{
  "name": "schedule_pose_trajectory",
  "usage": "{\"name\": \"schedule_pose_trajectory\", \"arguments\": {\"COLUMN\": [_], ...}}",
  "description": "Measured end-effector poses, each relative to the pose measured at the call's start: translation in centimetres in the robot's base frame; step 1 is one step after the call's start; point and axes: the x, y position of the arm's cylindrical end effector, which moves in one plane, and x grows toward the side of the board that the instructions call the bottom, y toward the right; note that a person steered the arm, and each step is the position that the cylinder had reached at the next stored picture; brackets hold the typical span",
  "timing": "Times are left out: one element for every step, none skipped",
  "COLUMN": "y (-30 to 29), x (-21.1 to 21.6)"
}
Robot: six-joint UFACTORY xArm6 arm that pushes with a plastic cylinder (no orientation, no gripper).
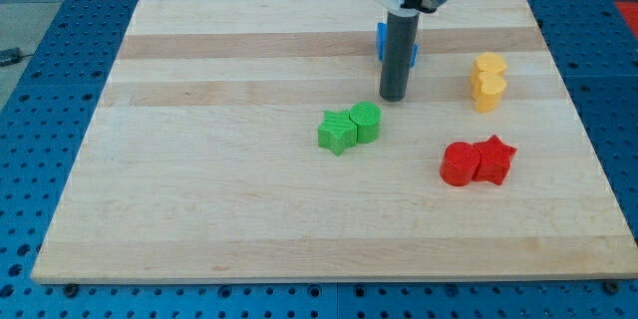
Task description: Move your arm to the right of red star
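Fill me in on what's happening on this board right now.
A robot arm with a dark rod is working over a wooden board scattered with small blocks. My tip rests above and to the right of the green star and green cylinder, touching neither. A blue block sits partly hidden behind the rod. The red star, pressed against a red cylinder, lies toward the view's lower right, below the yellow blocks. My tip isn't yet beside it.

Pale wood board (199,209) on blue perforated bench (40,0), even light.
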Motion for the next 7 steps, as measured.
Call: {"name": "schedule_pose_trajectory", "arguments": {"y": [0.1,3.5,7.4,10.9,13.0,13.3,13.7], "x": [0.9,1.2,1.6,3.5,4.1,4.7,4.5]}}
